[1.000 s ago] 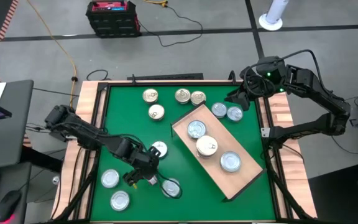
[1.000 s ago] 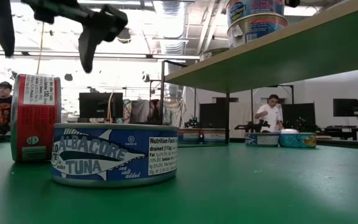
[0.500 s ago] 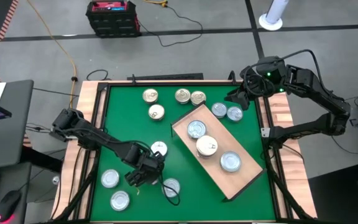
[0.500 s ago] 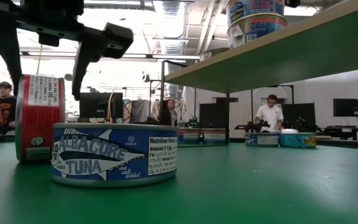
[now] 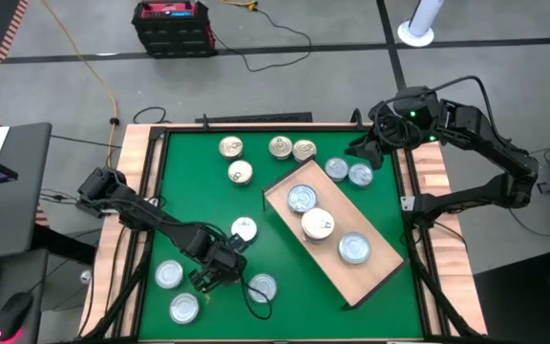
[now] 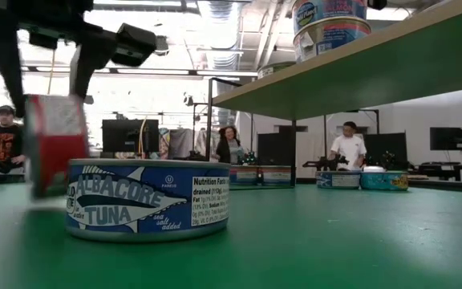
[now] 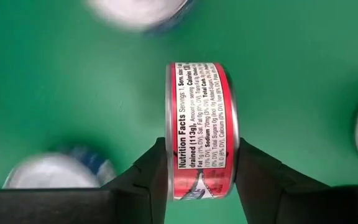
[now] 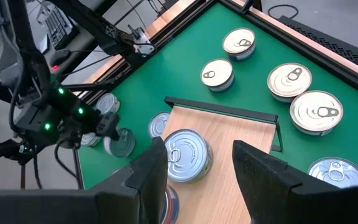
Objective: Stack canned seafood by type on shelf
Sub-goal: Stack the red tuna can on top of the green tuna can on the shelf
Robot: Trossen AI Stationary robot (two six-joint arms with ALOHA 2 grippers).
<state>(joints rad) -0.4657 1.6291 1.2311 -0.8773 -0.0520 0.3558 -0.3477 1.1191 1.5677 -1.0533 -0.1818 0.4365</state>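
Observation:
A red-labelled tin [image 7: 201, 127] stands on its rim on the green mat near the near-left corner. My left gripper [image 5: 217, 274] is shut on it from above. The tin shows blurred in the low view [image 6: 54, 144], behind a blue albacore tuna tin [image 6: 147, 199]. The light-wood shelf [image 5: 370, 272] lies slantwise at mid-right and bears at least four tins [image 5: 318, 225], two of them stacked. My right gripper [image 5: 364, 150] is open and empty, high over the far right corner. It looks down on the shelf [image 8: 229, 134]. My left gripper pinches the red tin across its two flat faces [image 7: 171, 127], one finger [image 7: 149, 174] on each face. The fingers point down from above. The tin stands on edge with its label wall facing up. In the low view its bottom rim is blurred at the mat.
Several gold-lidded tins [image 5: 280, 147] lie near the far edge, and two silver ones [image 5: 349, 172] lie beside the shelf's far end. More tins lie near my left gripper [image 5: 169, 274] [image 5: 185, 308] [image 5: 263, 287] [image 5: 243, 228]. The table has a wood-slat rim [image 5: 428, 172]. People stand in the room behind [image 6: 350, 148].
My left gripper has gone a little toward the near edge and come down over the upright red tin. Its fingers have closed in on the tin's two faces. The tin, still before, now shows blurred and slightly shifted.

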